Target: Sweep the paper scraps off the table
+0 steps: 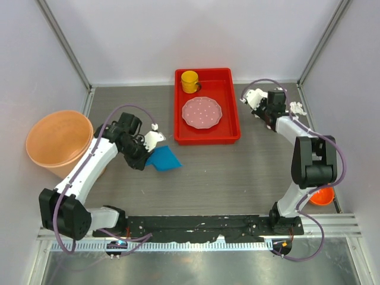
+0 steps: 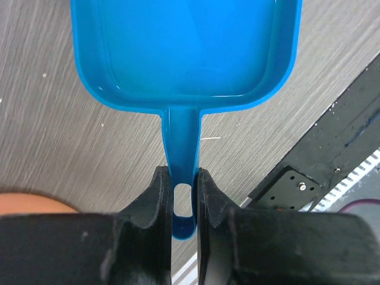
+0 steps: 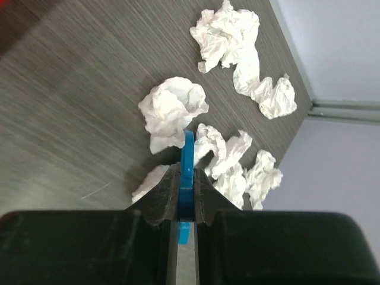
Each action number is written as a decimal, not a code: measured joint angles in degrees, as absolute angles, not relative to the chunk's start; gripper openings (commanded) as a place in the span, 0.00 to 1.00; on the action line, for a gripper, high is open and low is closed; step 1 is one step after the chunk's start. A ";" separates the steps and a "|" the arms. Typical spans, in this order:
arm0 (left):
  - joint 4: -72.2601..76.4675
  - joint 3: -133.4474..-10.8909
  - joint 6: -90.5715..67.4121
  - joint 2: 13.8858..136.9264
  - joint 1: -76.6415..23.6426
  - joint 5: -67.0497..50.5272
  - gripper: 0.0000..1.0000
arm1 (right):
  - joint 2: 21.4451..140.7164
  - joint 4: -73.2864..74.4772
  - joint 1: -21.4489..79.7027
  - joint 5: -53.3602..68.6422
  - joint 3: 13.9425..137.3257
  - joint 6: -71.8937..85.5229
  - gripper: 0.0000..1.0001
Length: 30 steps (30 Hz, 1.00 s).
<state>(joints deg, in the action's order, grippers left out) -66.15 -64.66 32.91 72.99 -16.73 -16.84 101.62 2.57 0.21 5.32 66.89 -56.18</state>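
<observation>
The tabletop (image 1: 237, 172) is matt grey-brown wood grain, finely streaked. The scraps (image 3: 172, 110) are white paper, crumpled and dull. The dustpan (image 2: 184, 47) is smooth, glossy blue plastic, as is the handle (image 3: 187, 148). The left hand (image 2: 184, 175) and right hand (image 3: 186, 172) are matt black plastic, faintly grainy. The tray (image 1: 178, 113) is shiny red plastic. The rail (image 1: 347, 222) nearer than the tray is pale brushed metal.

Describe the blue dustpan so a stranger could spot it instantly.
Find the big orange bucket on the left. Just right of it, the left pincer clamps a thin handle; the dustpan is the flat, bright-blue scoop on that handle, the only blue thing between bucket and red tray.
</observation>
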 measured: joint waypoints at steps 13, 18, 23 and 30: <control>-58.83 -56.64 36.82 72.90 -30.37 -19.51 0.00 | 79.50 14.37 16.53 -10.33 53.39 -29.21 0.01; -57.78 -55.46 37.80 72.93 -32.38 -20.95 0.00 | 71.46 23.18 15.62 -11.25 55.75 -17.30 0.01; -55.83 -55.11 38.00 72.90 -32.56 -21.80 0.00 | 69.38 23.59 14.55 -8.99 61.78 -18.26 0.01; -55.00 -53.49 37.95 73.01 -32.62 -20.56 0.00 | 86.78 5.65 2.57 -2.26 67.70 -33.58 0.01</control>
<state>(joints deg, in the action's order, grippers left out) -55.00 -53.49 37.95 73.01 -32.62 -20.56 86.78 5.65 2.57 -2.26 67.70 -33.58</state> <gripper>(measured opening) 0.157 0.146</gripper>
